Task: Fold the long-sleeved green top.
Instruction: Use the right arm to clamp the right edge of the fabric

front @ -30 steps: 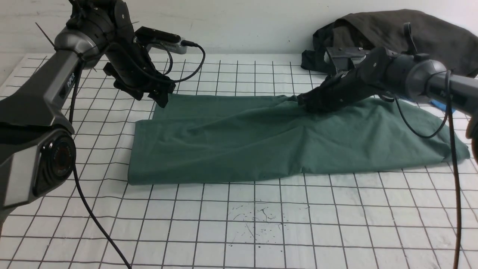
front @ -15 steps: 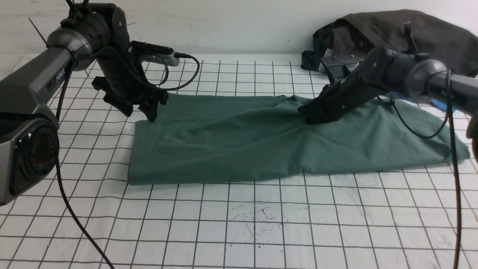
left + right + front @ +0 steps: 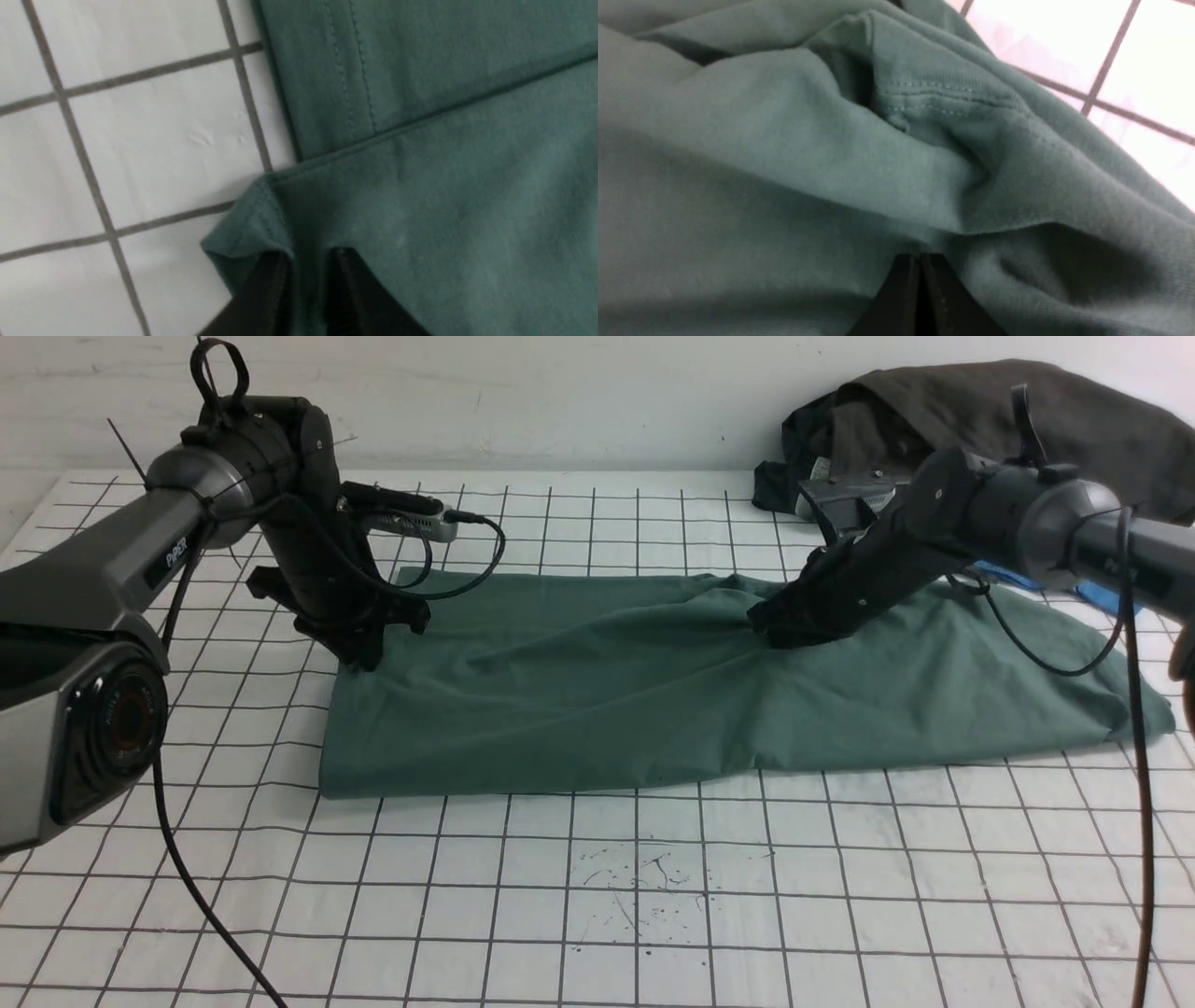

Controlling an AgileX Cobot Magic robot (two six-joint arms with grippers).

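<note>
green long-sleeved top (image 3: 653, 700), white gridded table (image 3: 653, 915), white wall (image 3: 560, 401)

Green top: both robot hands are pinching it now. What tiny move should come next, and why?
Probably lift the left hand a little. It grips the far left corner of the green top, the right hand pinches the cloth midway, in from the far edge, and the rest lies flat on the table, so a small lift would free that corner for folding over.

A white table (image 3: 597, 933) ruled with a dark grid fills the view, faint dark scribbles (image 3: 644, 882) near its front middle. Behind it stands a plain white wall (image 3: 597, 392), under soft, even light
</note>
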